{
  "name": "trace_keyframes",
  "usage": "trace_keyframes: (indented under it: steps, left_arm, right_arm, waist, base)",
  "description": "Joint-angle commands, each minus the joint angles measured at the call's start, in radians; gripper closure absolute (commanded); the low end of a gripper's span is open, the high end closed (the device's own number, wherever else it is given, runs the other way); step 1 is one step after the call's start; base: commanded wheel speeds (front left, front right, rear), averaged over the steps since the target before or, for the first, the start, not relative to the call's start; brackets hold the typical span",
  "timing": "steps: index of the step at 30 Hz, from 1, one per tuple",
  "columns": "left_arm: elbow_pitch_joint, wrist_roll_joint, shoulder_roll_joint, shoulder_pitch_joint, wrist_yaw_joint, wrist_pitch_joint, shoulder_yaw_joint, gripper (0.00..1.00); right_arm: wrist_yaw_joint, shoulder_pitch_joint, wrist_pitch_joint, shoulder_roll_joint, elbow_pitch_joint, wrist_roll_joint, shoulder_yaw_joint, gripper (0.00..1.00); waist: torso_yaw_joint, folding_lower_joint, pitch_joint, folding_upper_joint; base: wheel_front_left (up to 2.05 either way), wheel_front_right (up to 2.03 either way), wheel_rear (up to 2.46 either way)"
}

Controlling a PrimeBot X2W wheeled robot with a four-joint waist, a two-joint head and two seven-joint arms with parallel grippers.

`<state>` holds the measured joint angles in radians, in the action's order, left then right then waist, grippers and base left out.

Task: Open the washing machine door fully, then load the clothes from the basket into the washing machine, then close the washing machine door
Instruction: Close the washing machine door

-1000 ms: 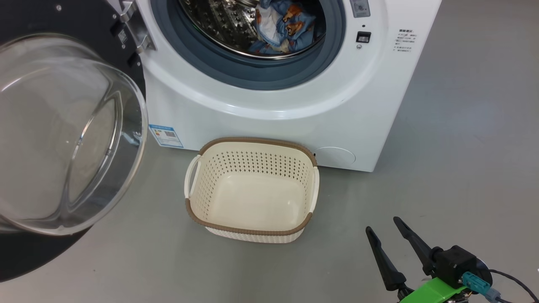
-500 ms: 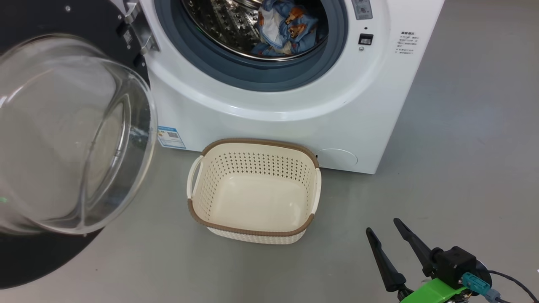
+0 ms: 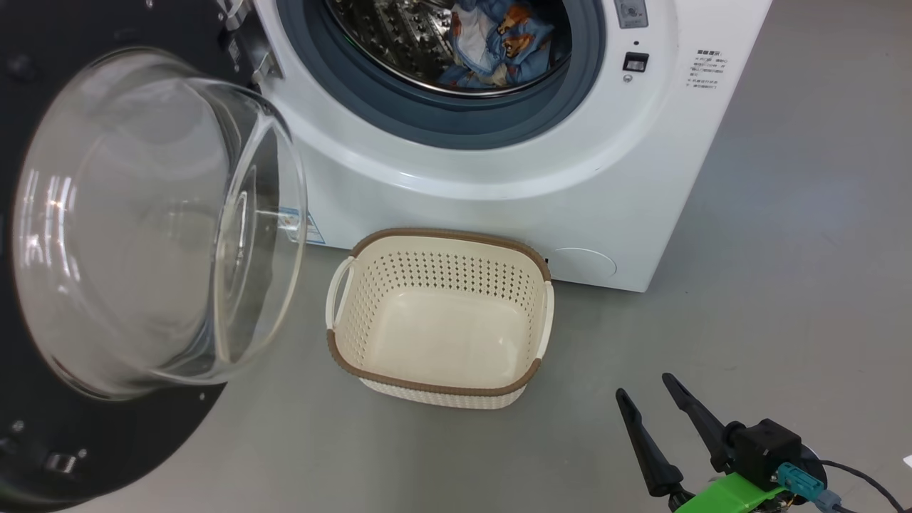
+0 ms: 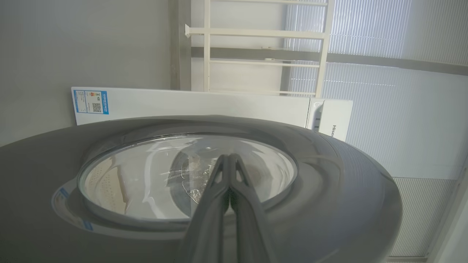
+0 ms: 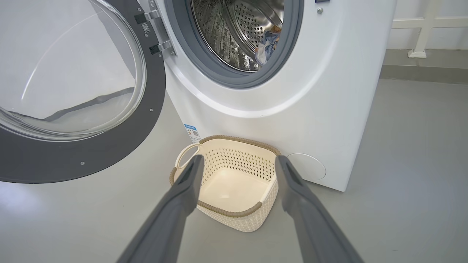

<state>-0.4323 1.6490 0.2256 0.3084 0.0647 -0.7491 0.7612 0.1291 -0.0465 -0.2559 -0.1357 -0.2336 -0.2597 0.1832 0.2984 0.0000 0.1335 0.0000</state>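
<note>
Clothes point(image 3: 499, 43) lie in the drum of the washing machine point(image 3: 499, 178); the basket point(image 3: 434, 388) sits empty just in front of it. The door point(image 3: 128, 442) stands swung out at the machine's left. The left gripper point(image 4: 229, 160), fingers pressed together, is at the door's outer face, apparently to push it shut. The right gripper point(image 3: 644, 385) waits spread and empty, farther out.
</note>
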Motion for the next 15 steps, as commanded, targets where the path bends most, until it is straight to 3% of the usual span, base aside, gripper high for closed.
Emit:
trace_keyframes:
  steps: [1,9,15]
  left_arm:
    - [0.042,0.013,0.028,-0.011,-0.010,-0.031,0.005,1.00]
    - [0.213,0.083,-0.048,-0.099,-0.105,-0.195,-0.052,1.00]
    - [0.337,0.107,-0.101,-0.139,-0.137,-0.258,-0.097,1.00]
  right_arm:
    - [0.002,-0.024,-0.006,0.000,0.018,-0.012,0.023,0.00]
    - [0.002,-0.028,-0.006,0.003,0.007,-0.017,0.023,0.00]
    - [0.002,-0.025,-0.006,0.010,0.006,-0.019,0.019,0.00]
  waist:
    - [0.000,0.0000,0.000,0.0000]
    - [0.004,0.0000,0.001,0.0000]
    - [0.007,0.0000,0.005,0.0000]
  base:
    - [0.00,0.00,0.00]
    - [0.00,0.00,0.00]
    - [0.00,0.00,0.00]
